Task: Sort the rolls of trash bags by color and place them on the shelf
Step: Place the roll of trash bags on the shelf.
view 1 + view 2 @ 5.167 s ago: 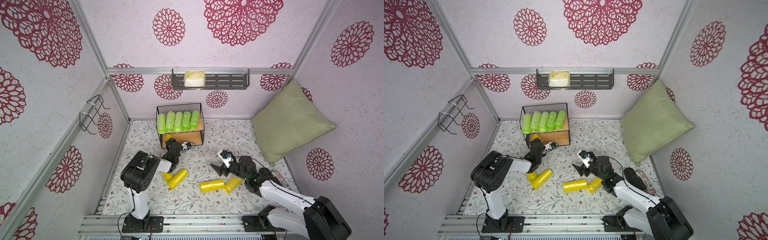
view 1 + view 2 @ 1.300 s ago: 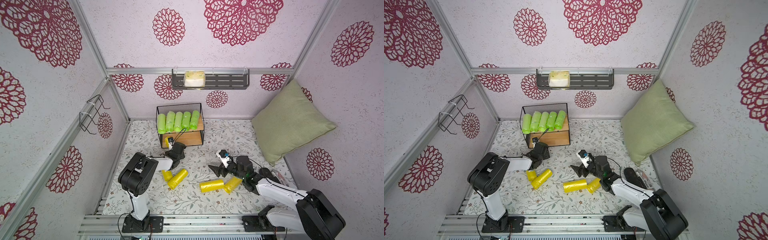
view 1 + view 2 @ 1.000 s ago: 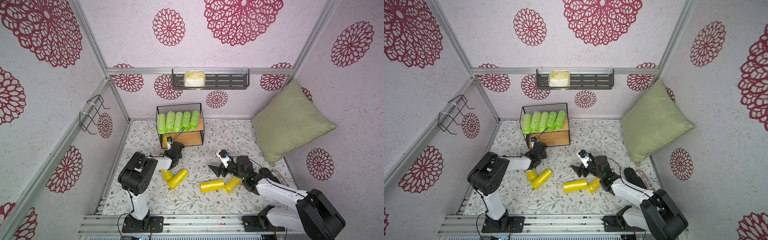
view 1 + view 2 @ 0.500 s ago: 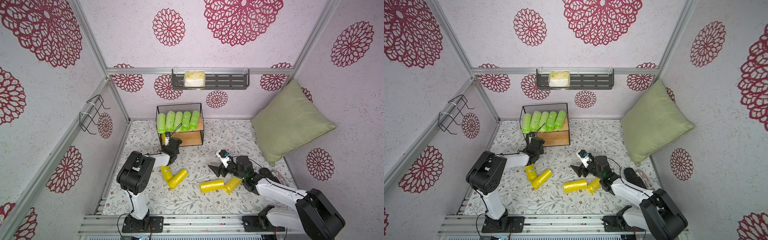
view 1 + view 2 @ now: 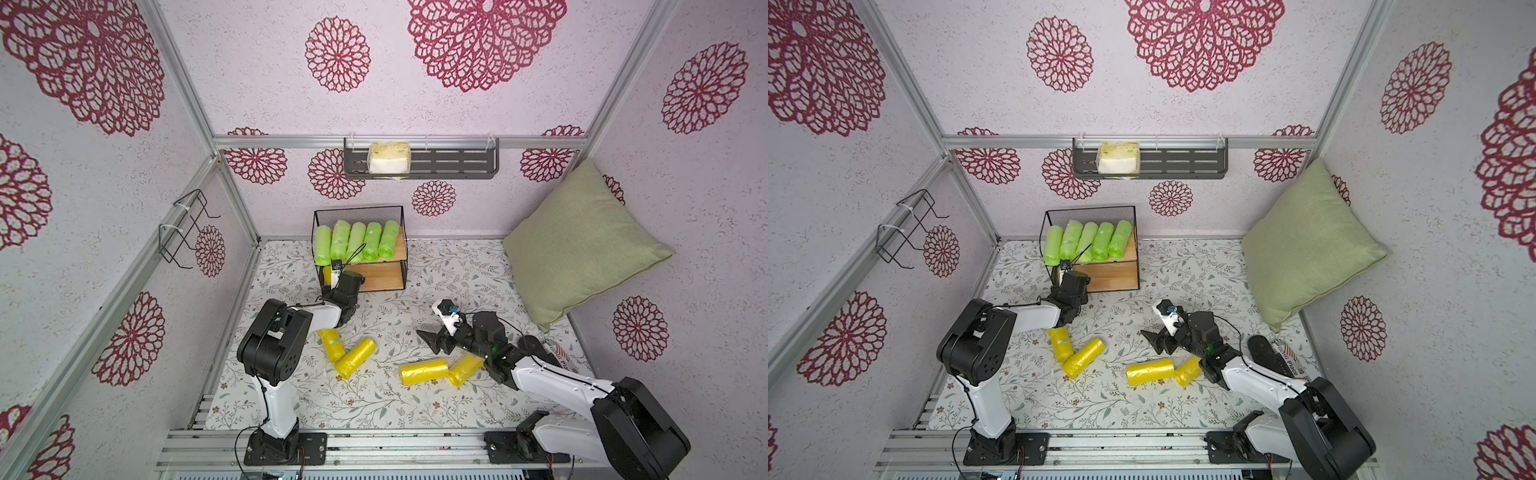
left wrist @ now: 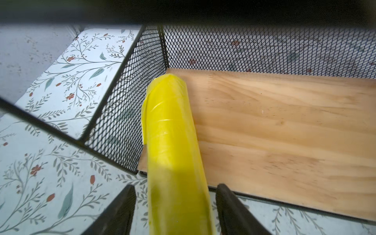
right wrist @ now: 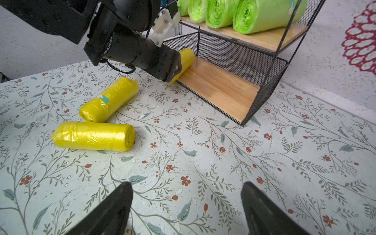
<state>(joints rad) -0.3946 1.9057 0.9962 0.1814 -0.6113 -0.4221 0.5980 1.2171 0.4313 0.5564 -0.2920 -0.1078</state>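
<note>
5 green rolls (image 5: 356,243) fill the upper board (image 5: 400,250) of the shelf (image 5: 358,209). 4 loose yellow rolls (image 5: 423,371) lie on the table (image 5: 374,399). The step in hand is seating 1 yellow roll (image 6: 168,126) on the lower board (image 6: 274,122).

Recommended procedure:
1. Check seating. The roll lies along the mesh side wall (image 6: 122,105), but its near end projects past the board's front edge. It probably needs a push deeper.
2. Check release. The left gripper (image 6: 175,186) straddles that near end with its jaws parted. A narrow gap shows on each side, so nothing is clamped.
3. Retract along the roll's axis. A sideways exit risks dragging the soft roll off the edge.
4. Keep the roll against the mesh, so that 4 more fit alongside.

The right gripper (image 7: 186,183) hangs over bare table, jaws wide and empty.

View differences:
- Only the left wrist view shows the finger gaps and the mesh contact.
- Both top views hide this roll almost entirely under the wrist and upper board, yet they alone show all 4 loose rolls.
- The right wrist view shows 2 of them, plus the roll's entry from the side.
</note>
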